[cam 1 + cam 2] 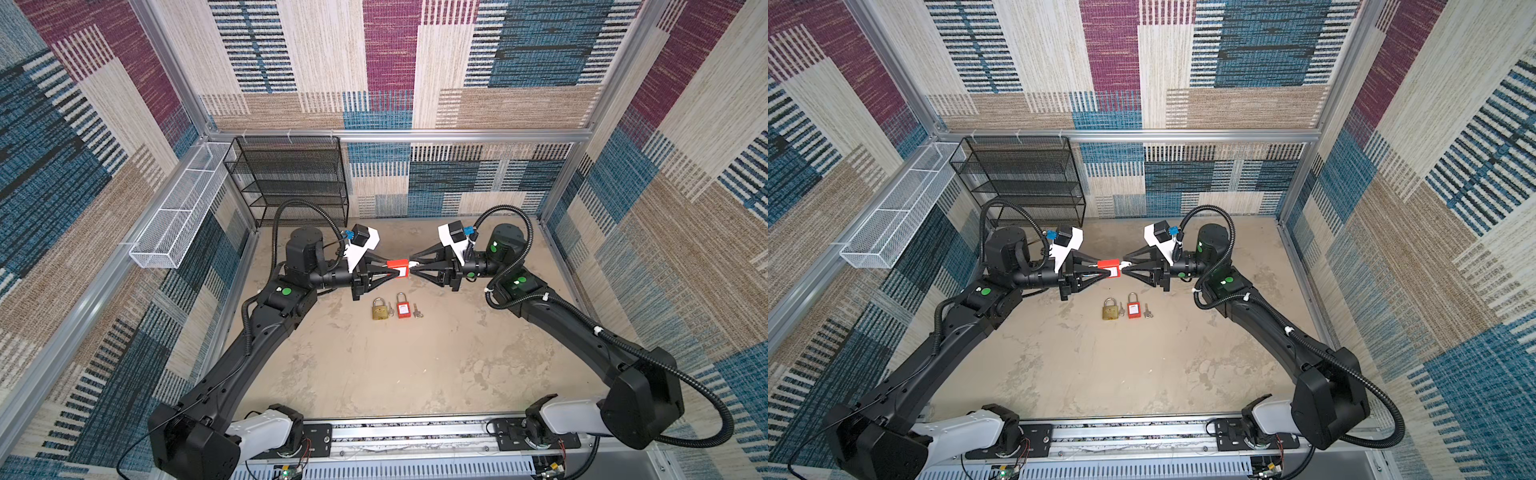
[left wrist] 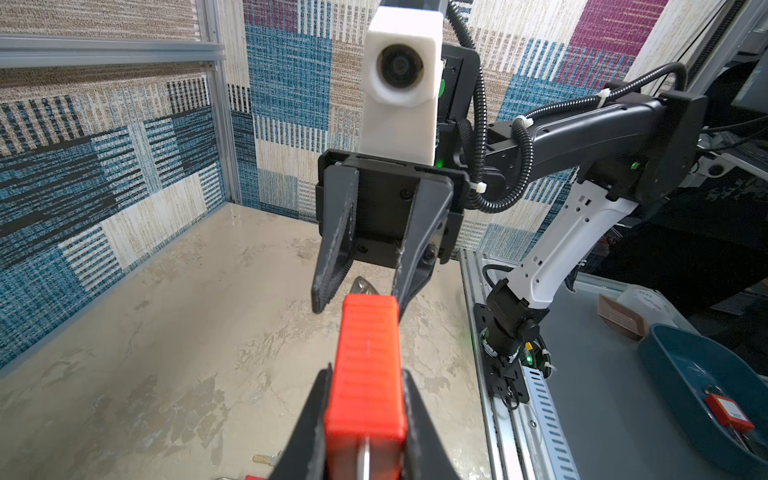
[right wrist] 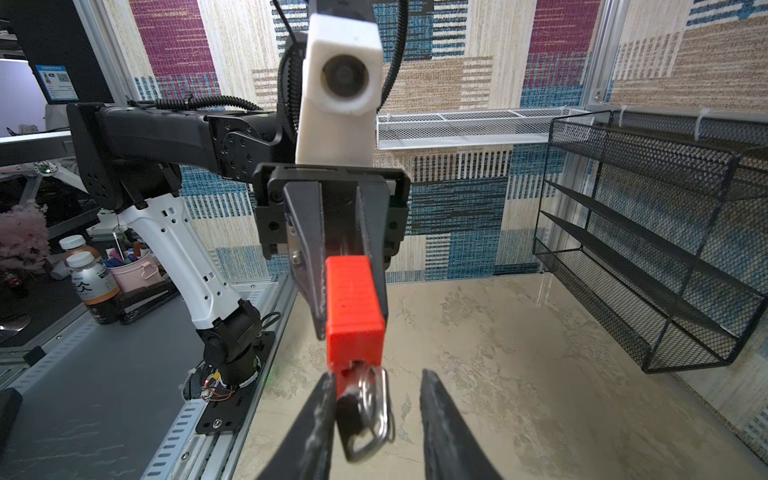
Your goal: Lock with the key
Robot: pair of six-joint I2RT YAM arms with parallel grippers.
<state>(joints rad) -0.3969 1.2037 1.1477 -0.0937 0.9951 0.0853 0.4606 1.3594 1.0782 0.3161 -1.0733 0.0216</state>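
**A:** Where's the red padlock (image 1: 397, 266) sitting?

**B:** It isn't sitting. The left gripper (image 1: 395, 272) is clenching its body from both sides and holding it in the air over the back half of the worktop (image 1: 415, 365), about midway between the side edges. The key (image 3: 353, 411) is sticking out of the end facing the right arm.

**A:** Is the right gripper (image 3: 378, 376) gripping it?

**B:** Not yet. Its jaws are standing parted around the key. One finger (image 3: 324, 399) is looking to be touching the black head, and the other is standing clear of the ring (image 3: 376, 415).

**A:** How are you expecting it to handle?

**B:** I'm judging the body stiff and fairly light: ribbed plastic, so it's giving decent purchase and shouldn't crush. The key is looking small, thin and hard, and the ring is dangling loose. I'm favouring a pinch on the flat black head, because the ring would probably just swing and slip.

**A:** Any worry?

**B:** Turning the key may be twisting the lock in the left grip.
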